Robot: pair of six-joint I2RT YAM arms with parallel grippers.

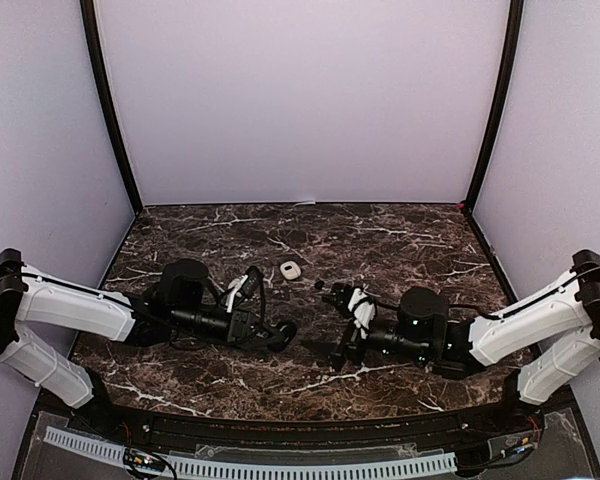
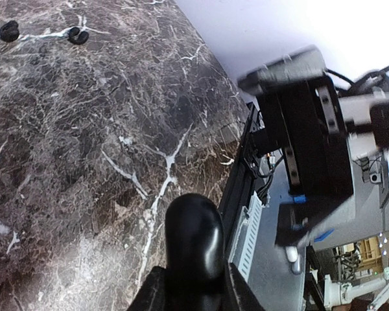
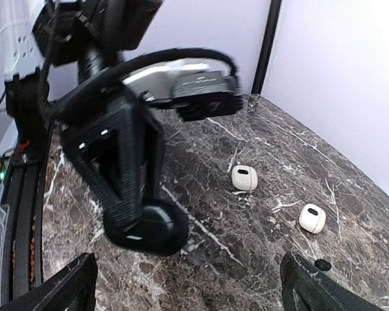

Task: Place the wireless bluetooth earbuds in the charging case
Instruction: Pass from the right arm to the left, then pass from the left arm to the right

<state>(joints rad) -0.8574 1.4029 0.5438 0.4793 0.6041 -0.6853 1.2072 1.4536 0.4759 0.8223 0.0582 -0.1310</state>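
The left hand (image 1: 273, 334) pinches a black charging case (image 2: 194, 241); the right hand (image 3: 191, 285) hangs spread wide, empty. Two black earbuds (image 2: 78, 35) lie loose on the tabletop (image 1: 400, 232), well apart from it. Nothing seated yet, I'd say.

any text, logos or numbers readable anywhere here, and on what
No text can be read in any view.
Left arm's black housing: a faint pale mark, maybe lettering, too blurred to read.
Black case: no lettering shows.
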